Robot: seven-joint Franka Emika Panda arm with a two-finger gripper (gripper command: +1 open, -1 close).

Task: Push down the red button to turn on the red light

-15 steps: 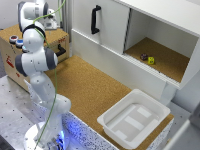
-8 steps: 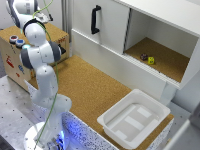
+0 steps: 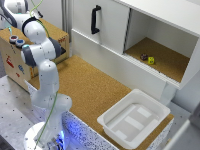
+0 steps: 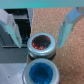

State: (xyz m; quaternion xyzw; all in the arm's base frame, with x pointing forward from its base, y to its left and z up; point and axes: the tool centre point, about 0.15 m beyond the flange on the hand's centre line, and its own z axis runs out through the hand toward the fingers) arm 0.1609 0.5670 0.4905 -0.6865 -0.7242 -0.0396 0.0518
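Gripper: gripper open, fingers spread to either side above the red button
Red button: red button on the wooden box; blue button just beside it
Far: white tray on the cork table

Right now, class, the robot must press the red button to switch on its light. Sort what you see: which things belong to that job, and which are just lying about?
Belong to the job:
red button
hand
wooden box carrying the buttons

Just lying about:
blue button
white tray
cupboard
small objects on the cupboard shelf
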